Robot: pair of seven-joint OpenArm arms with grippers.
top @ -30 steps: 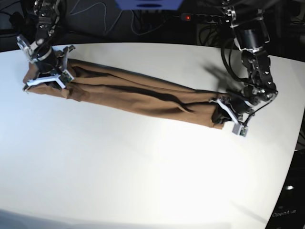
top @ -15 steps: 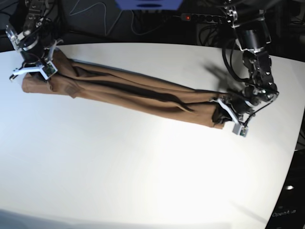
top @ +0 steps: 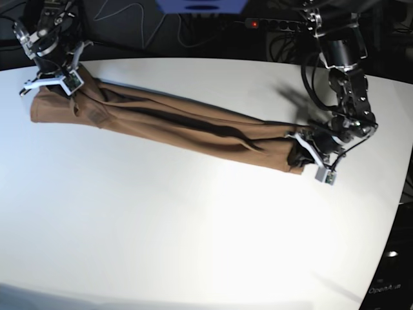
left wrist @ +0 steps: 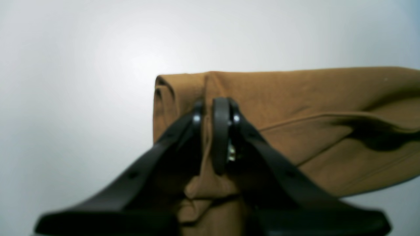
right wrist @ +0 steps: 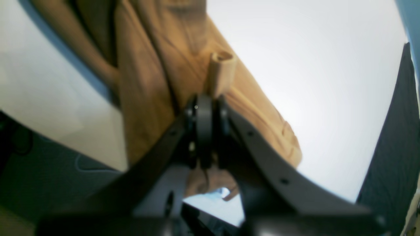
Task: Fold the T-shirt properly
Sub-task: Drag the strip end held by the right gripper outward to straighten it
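The tan-brown T-shirt [top: 174, 126] lies folded into a long narrow band across the white table [top: 193, 226], from far left to mid right. My right gripper [top: 57, 82] is shut on the shirt's left end and holds it lifted; in the right wrist view [right wrist: 205, 108] a pinch of the T-shirt [right wrist: 157, 75] sticks up between the closed tips. My left gripper [top: 302, 150] is shut on the shirt's right end at table level; the left wrist view [left wrist: 213, 111] shows the T-shirt [left wrist: 295, 108] clamped between the closed tips.
Cables and a power strip [top: 271, 24] lie behind the table's far edge. The table's right edge curves away near my left arm [top: 345, 84]. The table's far edge passes under the right gripper [right wrist: 65, 108].
My right gripper has moved back and up at the far left with the shirt's end in it, drawing the band straighter. The left gripper has stayed in place.
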